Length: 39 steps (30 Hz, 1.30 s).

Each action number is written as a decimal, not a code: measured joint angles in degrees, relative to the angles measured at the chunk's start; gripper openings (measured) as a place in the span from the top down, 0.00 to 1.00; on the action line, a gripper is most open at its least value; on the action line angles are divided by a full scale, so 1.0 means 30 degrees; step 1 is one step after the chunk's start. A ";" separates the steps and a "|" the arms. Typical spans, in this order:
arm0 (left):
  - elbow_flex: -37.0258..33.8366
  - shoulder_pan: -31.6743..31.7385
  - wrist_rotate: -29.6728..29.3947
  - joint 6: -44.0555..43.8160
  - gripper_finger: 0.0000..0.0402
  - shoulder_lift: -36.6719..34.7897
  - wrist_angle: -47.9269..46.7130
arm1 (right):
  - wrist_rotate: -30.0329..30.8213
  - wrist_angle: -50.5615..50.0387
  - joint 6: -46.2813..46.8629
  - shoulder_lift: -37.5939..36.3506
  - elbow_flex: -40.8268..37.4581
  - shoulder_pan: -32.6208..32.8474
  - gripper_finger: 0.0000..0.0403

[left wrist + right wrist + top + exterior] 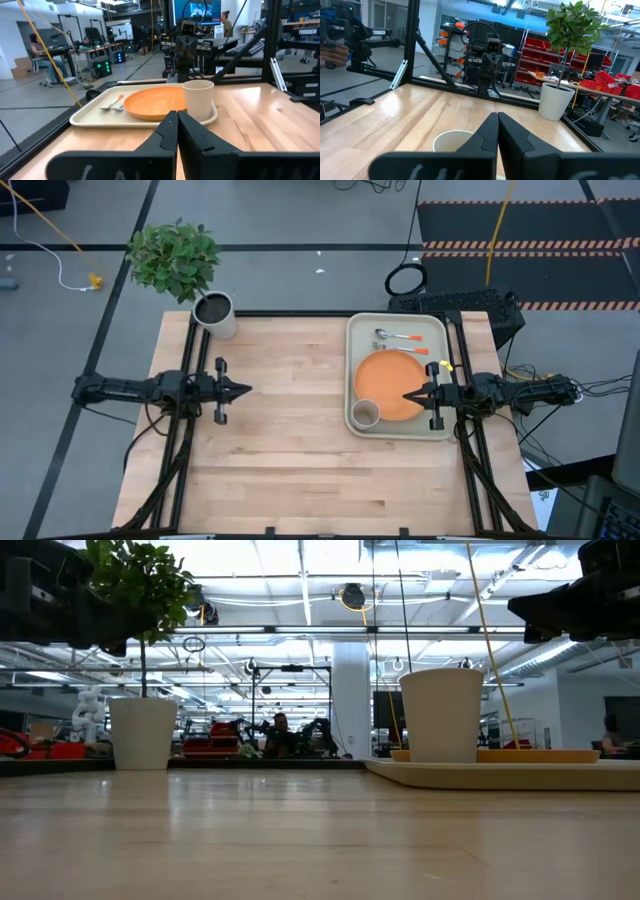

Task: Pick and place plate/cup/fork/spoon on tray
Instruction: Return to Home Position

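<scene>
The pale tray [440, 328] lies at the table's right. On it lie the orange plate [385, 380], the beige cup [365, 414] at its near left corner, and the fork [405, 347] and the spoon [398, 336] at its far end. The cup [198, 99], plate [152, 101] and tray [90, 116] also show in the left wrist view. My right gripper [408, 395] is shut and empty above the plate's right part. My left gripper [246, 390] is shut and empty above the table's left half.
A grey-white pot [215, 315] with a green plant [175, 255] stands at the table's far left corner. Bare wood lies between the two grippers and along the near edge. Black frame rails run along both sides of the table.
</scene>
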 joint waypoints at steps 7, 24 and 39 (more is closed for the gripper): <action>0.0022 0.0000 0.0464 0.0000 0.97 -0.1749 -0.1423 | -0.0008 0.0014 0.0000 0.0000 0.0000 0.0000 1.00; 0.0029 0.0015 -0.0270 0.0472 0.95 -0.1678 -0.1789 | -0.0015 0.0000 0.0000 0.0000 0.0000 0.0000 1.00; 0.0007 0.0015 -0.0335 0.0262 0.95 -0.1671 -0.1401 | -0.0015 -0.0007 0.0000 0.0000 0.0000 0.0000 1.00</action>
